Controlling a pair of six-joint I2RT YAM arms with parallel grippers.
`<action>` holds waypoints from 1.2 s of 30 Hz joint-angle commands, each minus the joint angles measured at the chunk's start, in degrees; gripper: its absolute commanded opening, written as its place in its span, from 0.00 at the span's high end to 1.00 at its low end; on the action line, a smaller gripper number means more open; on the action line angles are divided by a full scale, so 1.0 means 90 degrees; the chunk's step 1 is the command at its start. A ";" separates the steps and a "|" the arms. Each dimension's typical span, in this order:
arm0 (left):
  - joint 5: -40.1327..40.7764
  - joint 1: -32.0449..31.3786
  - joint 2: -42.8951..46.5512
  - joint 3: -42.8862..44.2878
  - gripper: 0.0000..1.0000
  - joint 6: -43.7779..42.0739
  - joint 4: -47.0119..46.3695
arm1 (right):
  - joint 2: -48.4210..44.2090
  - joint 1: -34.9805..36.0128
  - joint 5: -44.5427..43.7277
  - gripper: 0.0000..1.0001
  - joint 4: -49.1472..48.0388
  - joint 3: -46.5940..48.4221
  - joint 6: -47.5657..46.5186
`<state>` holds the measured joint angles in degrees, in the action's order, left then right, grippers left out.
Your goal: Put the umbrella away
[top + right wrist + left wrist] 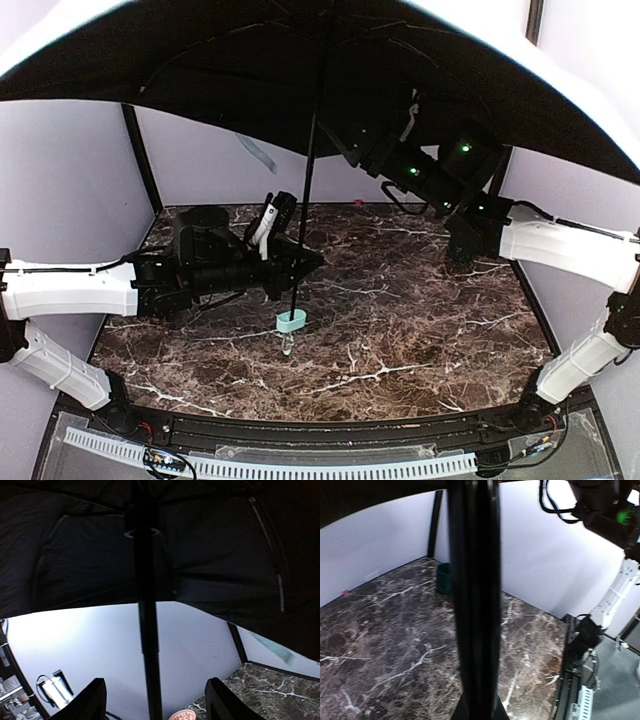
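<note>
Left claw (pixel 298 263) clamps the umbrella (pixel 250 70); right claw (pixel 155 692) gapes around its shaft (pixel 148 630).

Between my right fingers (pixel 92 702), matt black plastic, the umbrella (pixel 149 645) shaft is showing smooth, faintly glossy black; above them its lining is hanging as matt black cloth. Beyond them the table (pixel 280 685) is gleaming, polished marble-patterned.

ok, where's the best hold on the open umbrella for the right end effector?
Probably the upright umbrella shaft just under the canopy, coming in from the right: it is thin and bare there, and the left end effector clamps it lower down.
</note>
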<state>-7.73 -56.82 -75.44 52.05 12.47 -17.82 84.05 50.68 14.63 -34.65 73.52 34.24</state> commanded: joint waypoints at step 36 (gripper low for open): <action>-0.0425 -0.0074 0.0159 -0.0224 1.00 0.1373 -0.1398 | 0.0068 0.0197 0.0431 0.75 0.0672 0.0423 0.0470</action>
<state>-8.78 -57.56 -73.60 48.84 24.05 -27.33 87.53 52.71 18.85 -22.72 76.07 37.23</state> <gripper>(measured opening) 0.056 0.064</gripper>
